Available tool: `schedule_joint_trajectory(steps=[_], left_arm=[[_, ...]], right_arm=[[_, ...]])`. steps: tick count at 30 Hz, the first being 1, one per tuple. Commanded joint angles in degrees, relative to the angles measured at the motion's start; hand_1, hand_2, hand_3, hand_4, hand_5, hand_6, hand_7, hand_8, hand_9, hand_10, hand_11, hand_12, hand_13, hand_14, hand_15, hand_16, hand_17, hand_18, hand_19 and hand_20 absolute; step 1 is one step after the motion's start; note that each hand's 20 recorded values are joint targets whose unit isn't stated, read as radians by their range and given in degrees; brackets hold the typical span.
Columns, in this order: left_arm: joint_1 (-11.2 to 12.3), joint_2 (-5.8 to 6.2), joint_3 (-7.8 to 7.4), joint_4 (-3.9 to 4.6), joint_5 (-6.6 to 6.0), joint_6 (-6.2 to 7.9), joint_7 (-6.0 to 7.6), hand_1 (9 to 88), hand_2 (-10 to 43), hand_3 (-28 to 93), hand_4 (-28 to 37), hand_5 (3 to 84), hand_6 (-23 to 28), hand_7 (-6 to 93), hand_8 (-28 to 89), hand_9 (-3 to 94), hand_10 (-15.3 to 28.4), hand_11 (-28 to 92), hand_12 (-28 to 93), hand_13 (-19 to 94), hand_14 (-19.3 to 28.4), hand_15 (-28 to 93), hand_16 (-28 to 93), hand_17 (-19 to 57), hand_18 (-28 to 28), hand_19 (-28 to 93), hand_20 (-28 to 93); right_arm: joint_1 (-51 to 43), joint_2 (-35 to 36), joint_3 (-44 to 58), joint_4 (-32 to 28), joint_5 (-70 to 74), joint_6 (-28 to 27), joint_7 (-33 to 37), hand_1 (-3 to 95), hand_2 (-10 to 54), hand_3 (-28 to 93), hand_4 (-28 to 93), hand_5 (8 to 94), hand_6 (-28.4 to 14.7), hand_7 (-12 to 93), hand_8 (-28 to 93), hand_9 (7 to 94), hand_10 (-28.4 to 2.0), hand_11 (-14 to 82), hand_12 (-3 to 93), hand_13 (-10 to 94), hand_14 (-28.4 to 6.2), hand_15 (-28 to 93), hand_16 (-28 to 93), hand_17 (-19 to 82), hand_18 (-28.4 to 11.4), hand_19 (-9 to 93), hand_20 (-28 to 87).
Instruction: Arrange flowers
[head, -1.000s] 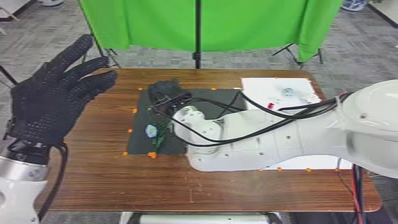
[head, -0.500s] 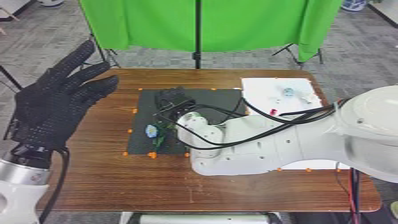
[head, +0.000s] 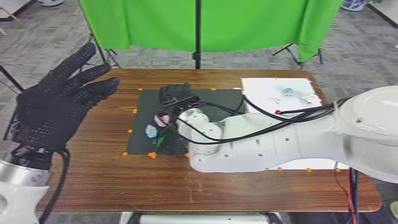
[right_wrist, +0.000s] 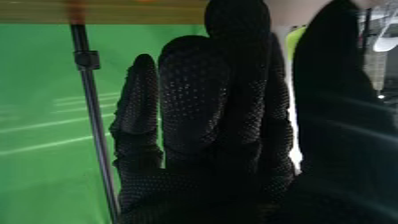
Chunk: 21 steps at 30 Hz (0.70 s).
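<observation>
A pale blue flower (head: 151, 131) lay near a pink one (head: 162, 120) on a dark mat (head: 140, 145), close to the robot's right hand (head: 178, 96), its fingers straight and thumb apart. The left hand (head: 51, 112), fingers spread, was raised at the left of the brown table (head: 133, 185). A white sheet (head: 265, 87) covered part of its right side.

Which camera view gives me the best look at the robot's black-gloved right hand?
The right wrist view: it shows the right hand close up, with its fingers straight and the glove's texture clear. The head view shows it much smaller, over the dark grey mat near the pale pink flower.
</observation>
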Motion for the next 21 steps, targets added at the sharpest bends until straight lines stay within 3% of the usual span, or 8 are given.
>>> schedule_joint_trajectory(steps=[1, 9, 12, 14, 17, 18, 20, 21], left_arm=[[1.13, 0.13, 0.10, -0.10, -0.32, -0.05, -0.03, 20.9, 6.6, 75, -28.3, 26.4, 4.8, 15.4, -11, 23.9, 17.9, 20, 12, 17, 26.3, 46, -6, -10.7, 24.4, 53, 34], [3.80, -0.41, -1.10, -0.88, -0.54, 1.29, 0.58, 21.0, 6.5, 75, -28.3, 26.4, 4.8, 15.5, -11, 23.9, 17.9, 20, 12, 17, 26.4, 46, -6, -10.7, 24.4, 53, 34], [6.30, -1.21, -2.34, -1.81, -0.65, 2.67, 0.88, 21.1, 6.5, 75, -28.3, 26.4, 4.8, 15.6, -11, 23.9, 17.8, 20, 12, 17, 26.4, 46, -6, -10.7, 24.4, 53, 34], [7.50, -2.03, -2.74, -1.98, -0.68, 3.24, 0.75, 21.1, 6.5, 75, -28.3, 26.4, 4.8, 15.5, -11, 23.9, 17.9, 20, 12, 17, 26.4, 46, -6, -10.7, 24.4, 53, 34], [10.45, -2.72, -3.58, -2.79, -1.21, 5.03, 2.26, 21.1, 6.5, 75, -28.3, 26.4, 4.8, 15.5, -11, 23.9, 17.9, 20, 12, 17, 26.4, 46, -6, -10.7, 24.4, 53, 34], [11.33, -3.19, -3.83, -3.18, -1.18, 5.89, 2.31, 21.1, 6.5, 75, -28.3, 26.4, 4.8, 15.5, -11, 23.9, 17.9, 20, 12, 17, 26.4, 46, -6, -10.7, 24.4, 53, 34], [12.38, -3.94, -4.57, -3.29, -1.07, 6.03, 2.50, 21.2, 6.7, 75, -28.3, 26.4, 4.8, 15.5, -11, 23.9, 17.9, 20, 12, 17, 26.3, 46, -6, -10.7, 24.4, 53, 34], [13.25, -3.74, -4.72, -3.46, -1.76, 6.97, 3.20, 21.2, 6.7, 75, -28.3, 26.4, 4.8, 15.5, -11, 23.9, 17.9, 20, 12, 17, 26.3, 46, -6, -10.7, 24.4, 53, 34]], right_arm=[[0.32, -0.72, 1.12, 0.02, -0.57, 0.63, 1.19, 55.6, -4.4, 25, -23, 61.4, 6.4, 16, -15, 90.6, -5.6, 25.6, 17.6, 79, -2.5, 66, 20, 25, -16.1, 81, 28], [0.19, 1.00, 2.38, -1.27, -0.27, 1.37, -0.31, 53.7, -4.4, 28, -23, 61.0, 6.4, 17, -15, 90.6, -5.8, 25.4, 17.5, 80, -2.7, 65, 20, 25, -16.4, 81, 27], [-0.09, 2.94, 3.87, -2.79, -0.71, 0.90, -1.30, 53.0, -4.8, 31, -25, 61.3, 6.4, 17, -15, 90.5, -5.9, 25.3, 17.5, 79, -2.9, 65, 20, 25, -16.6, 81, 27], [-0.59, 5.04, 5.66, -4.34, -1.62, 0.20, -1.18, 53.1, -4.6, 31, -25, 61.5, 6.5, 17, -15, 90.4, -6.0, 25.3, 17.5, 79, -3.1, 65, 20, 25, -16.7, 81, 27], [-1.61, 9.08, 9.24, -7.32, -3.45, -0.99, -1.17, 51.9, -5.0, 35, -26, 61.5, 6.3, 17, -15, 90.1, -6.3, 24.9, 17.4, 79, -3.4, 64, 19, 25, -17.0, 80, 27], [-1.77, 10.42, 9.78, -8.19, -3.65, -0.66, -1.06, 50.2, -5.3, 39, -27, 61.4, 6.1, 17, -15, 89.4, -6.5, 24.9, 17.3, 79, -3.6, 64, 19, 25, -17.2, 80, 27], [-4.65, 14.22, 14.77, -10.60, -3.34, -2.26, -1.85, 46.2, -5.7, 47, -28, 60.9, 5.3, 17, -14, 87.2, -7.6, 24.3, 16.9, 77, -4.5, 63, 18, 24, -17.8, 80, 26], [-5.70, 16.06, 16.55, -11.86, -2.15, -2.12, -2.27, 43.3, -5.6, 51, -28, 60.6, 4.8, 16, -14, 85.9, -8.2, 24.2, 16.7, 76, -4.9, 63, 18, 24, -18.0, 80, 26]])
